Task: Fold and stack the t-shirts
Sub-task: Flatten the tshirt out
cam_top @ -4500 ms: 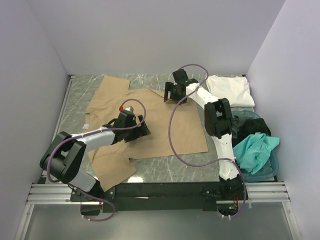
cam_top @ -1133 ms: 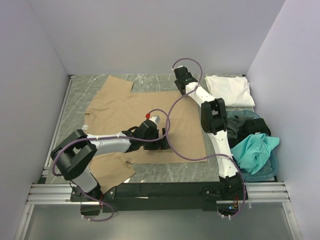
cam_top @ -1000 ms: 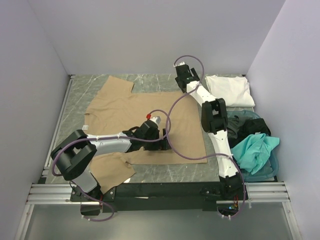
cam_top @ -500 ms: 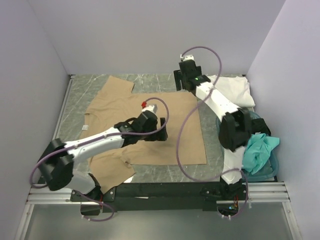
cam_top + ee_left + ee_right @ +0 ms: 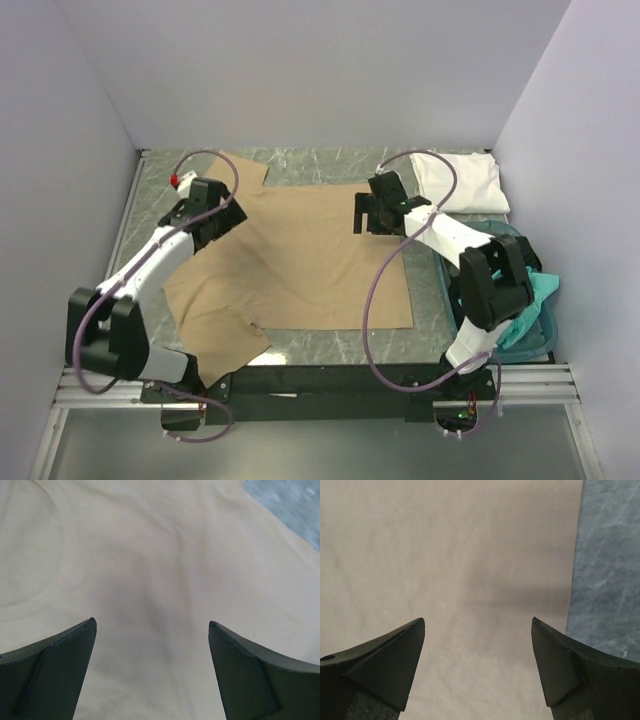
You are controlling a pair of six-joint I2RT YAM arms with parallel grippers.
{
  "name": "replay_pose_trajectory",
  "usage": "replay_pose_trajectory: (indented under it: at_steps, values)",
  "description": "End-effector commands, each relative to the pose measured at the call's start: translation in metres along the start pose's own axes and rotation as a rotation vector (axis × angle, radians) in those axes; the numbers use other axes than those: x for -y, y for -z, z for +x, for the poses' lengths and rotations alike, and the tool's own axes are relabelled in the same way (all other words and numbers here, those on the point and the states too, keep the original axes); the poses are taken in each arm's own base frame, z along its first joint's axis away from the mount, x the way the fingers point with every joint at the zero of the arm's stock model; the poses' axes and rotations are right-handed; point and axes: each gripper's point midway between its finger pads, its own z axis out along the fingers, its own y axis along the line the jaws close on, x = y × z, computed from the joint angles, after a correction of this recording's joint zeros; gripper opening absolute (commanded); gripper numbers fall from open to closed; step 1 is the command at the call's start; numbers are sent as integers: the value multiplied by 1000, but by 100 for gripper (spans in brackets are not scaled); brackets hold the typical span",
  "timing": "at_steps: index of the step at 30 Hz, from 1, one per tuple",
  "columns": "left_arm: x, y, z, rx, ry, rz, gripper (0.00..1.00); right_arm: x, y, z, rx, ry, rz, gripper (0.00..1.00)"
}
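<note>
Left gripper [image 5: 151, 630] is hovering over the tan t-shirt [image 5: 300, 265], at its far-left part. Right gripper [image 5: 477, 625] is hovering by its right edge. Both are gaping wide, holding nothing.

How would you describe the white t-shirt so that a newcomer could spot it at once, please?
Look to the marble table's far right corner, beyond the teal basket. The white t-shirt lies there, folded into a neat rectangle. It alone is white and folded: the tan t-shirt is spread flat, the rest bunched in the basket.
</note>
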Motion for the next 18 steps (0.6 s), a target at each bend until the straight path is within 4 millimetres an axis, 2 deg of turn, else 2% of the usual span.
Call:
replay_pose_trajectory:
  at_steps: [1, 2, 3, 4, 5, 6, 7, 8, 9, 11, 12, 13, 18]
  values:
    - [-6, -28, -30, 7, 42, -31, 99, -11, -10, -17, 4, -19, 0, 93]
    - [-9, -35, -33, -19, 54, -32, 99, -11, -14, -16, -11, -18, 1, 93]
    - [-16, -42, -52, -13, 88, -40, 99, -11, -17, -12, -36, -14, 8, 93]
    - [-27, -58, -47, -46, 100, -77, 99, -11, -24, -14, -47, -14, 15, 93]
    - [-38, -66, -55, -35, 121, -115, 99, -6, -27, -12, -61, -9, 53, 93]
    - [-37, -71, -67, -21, 124, -121, 99, -3, -30, -13, -64, -7, 74, 93]
    - [-45, -85, -59, -64, 115, -154, 99, -2, -36, -16, -67, -8, 87, 93]
    - [-48, -91, -62, -66, 113, -173, 99, 0, -38, -19, -69, -10, 97, 93]
    - [-46, -95, -72, -50, 109, -178, 99, -1, -40, -18, -82, -10, 94, 93]
    - [-51, -109, -69, -65, 93, -212, 99, -1, -45, -24, -85, -18, 90, 93]
    - [-49, -112, -75, -58, 83, -206, 99, -1, -47, -24, -88, -16, 91, 93]
    - [-52, -121, -69, -75, 76, -221, 99, 0, -50, -26, -90, -21, 92, 93]
    - [-58, -145, -63, -123, 50, -247, 100, 5, -65, -19, -137, -43, 75, 92]
